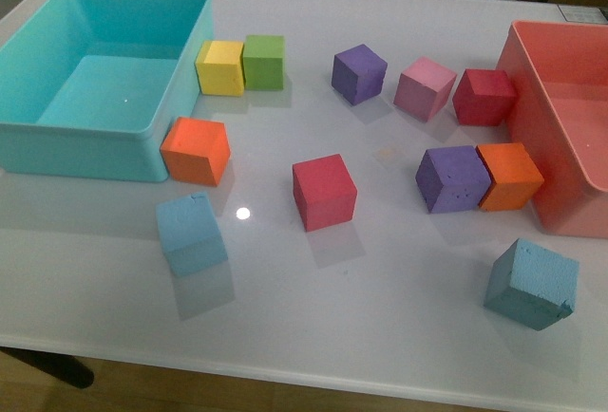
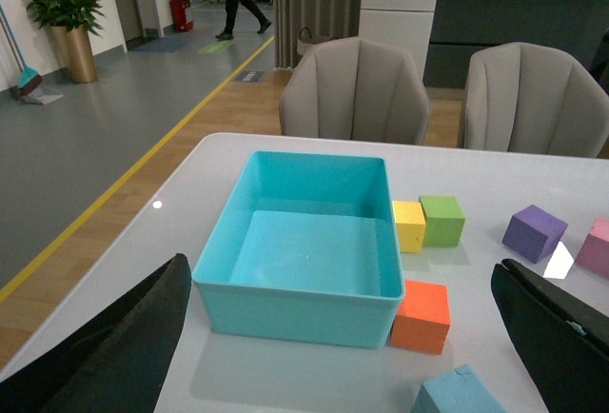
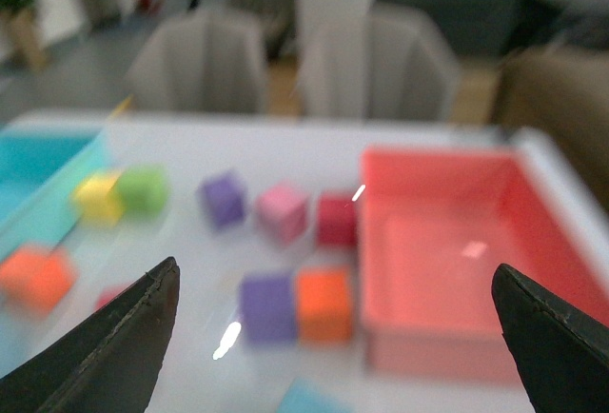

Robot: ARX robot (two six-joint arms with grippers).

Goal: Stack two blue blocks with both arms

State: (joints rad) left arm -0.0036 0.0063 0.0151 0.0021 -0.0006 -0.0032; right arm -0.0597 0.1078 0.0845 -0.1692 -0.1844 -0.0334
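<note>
A paler sky-blue block (image 1: 191,234) lies front left on the white table, below an orange cube. A duller blue block (image 1: 531,283) with a chipped corner lies front right. Neither arm shows in the front view. My left gripper (image 2: 352,356) is open and empty above the table's near left; the paler blue block (image 2: 459,395) sits just beyond it, between its fingers. My right gripper (image 3: 333,351) is open and empty; the view is blurred, and a blue block's corner (image 3: 309,402) shows at its lower edge.
A turquoise bin (image 1: 24,132) stands back left and a pink bin (image 1: 532,137) at the right. Yellow (image 1: 220,67), green (image 1: 264,61), orange (image 1: 196,150), red (image 1: 324,191), purple (image 1: 452,178), orange (image 1: 510,176), purple (image 1: 359,73), pink (image 1: 425,88) and dark red (image 1: 484,97) cubes are scattered between.
</note>
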